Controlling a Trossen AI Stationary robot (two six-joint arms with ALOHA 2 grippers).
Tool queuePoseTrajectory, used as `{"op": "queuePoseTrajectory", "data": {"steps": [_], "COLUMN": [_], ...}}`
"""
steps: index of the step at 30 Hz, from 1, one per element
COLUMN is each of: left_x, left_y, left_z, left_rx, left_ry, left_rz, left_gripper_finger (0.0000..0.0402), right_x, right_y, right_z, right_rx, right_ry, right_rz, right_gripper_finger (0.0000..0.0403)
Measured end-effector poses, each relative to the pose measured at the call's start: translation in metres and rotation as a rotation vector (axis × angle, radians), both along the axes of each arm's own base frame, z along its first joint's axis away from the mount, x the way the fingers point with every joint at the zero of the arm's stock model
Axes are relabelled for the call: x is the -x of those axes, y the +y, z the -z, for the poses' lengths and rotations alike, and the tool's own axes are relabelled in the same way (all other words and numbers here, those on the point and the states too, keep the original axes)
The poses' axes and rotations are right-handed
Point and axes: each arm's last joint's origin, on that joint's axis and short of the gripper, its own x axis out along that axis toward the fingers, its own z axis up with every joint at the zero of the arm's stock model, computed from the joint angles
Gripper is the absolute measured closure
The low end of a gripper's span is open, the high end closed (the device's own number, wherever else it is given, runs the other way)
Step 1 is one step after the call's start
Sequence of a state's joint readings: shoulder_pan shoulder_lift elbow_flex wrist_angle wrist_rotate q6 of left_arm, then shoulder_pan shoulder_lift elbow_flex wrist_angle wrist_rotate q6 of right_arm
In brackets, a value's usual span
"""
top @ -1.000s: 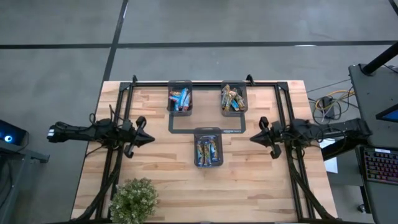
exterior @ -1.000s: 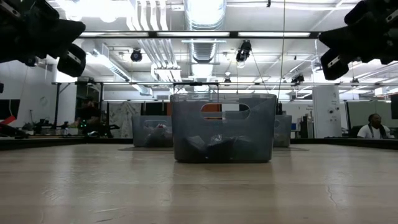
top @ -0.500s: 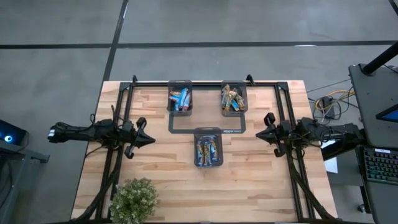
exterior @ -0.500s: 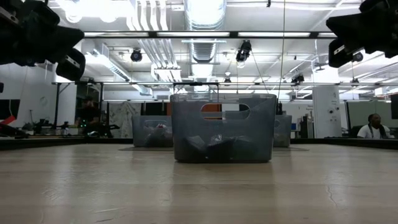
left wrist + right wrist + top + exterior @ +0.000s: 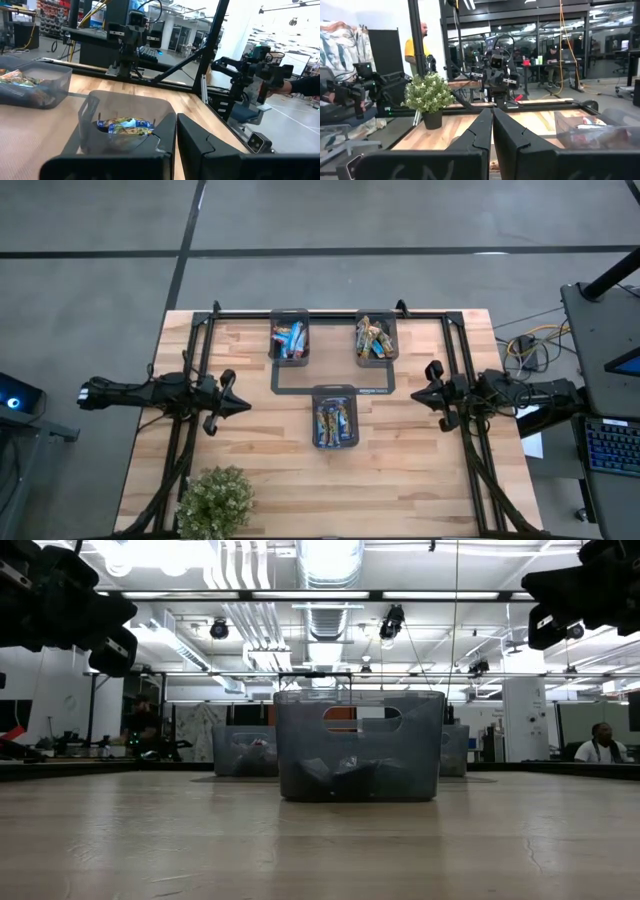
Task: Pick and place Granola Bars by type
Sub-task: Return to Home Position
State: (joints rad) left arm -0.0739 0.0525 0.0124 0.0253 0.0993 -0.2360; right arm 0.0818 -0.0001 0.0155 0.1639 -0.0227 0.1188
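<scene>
3 trays (image 5: 335,389) w/ granola bars (image 5: 335,423) — L pincer (image 5: 243,406), R pincer (image 5: 415,392) together, table sides

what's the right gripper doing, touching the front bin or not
Apart. The high view shows bare tabletop between the right gripper and the front bin.

Sorted as Granola Bars (image 5: 334,422) into three dark bins on the table (image 5: 250,460). Heaped loosely and crossing one another in the back two. Mostly blue and red wrappers in the left bin (image 5: 272,340) at the back, yellow-brown with some blue in the right bin (image 5: 395,340) beside it, blue with yellow in the middle bin (image 5: 334,390) nearer the front.
</scene>
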Motion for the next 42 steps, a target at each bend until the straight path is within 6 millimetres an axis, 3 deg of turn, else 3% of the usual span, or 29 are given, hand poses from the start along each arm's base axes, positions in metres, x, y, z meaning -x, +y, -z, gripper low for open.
{"op": "queuePoseTrajectory", "data": {"steps": [14, 42], "left_x": [0.0, -0.0002], "left_y": [-0.0001, -0.0001], "left_z": [0.0, 0.0011], "left_rx": [0.053, 0.055], "left_ry": [0.01, 0.011], "left_rz": [0.001, 0.003], "left_gripper_finger": [0.0401, 0.0401], "right_x": [-0.0014, -0.0016], "right_y": [0.0003, 0.0003], "right_z": [0.009, 0.0103], "right_rx": [0.017, 0.015], "right_ry": [0.091, 0.091], "right_rz": [-0.003, -0.002], "right_gripper_finger": [0.0394, 0.0394]}}
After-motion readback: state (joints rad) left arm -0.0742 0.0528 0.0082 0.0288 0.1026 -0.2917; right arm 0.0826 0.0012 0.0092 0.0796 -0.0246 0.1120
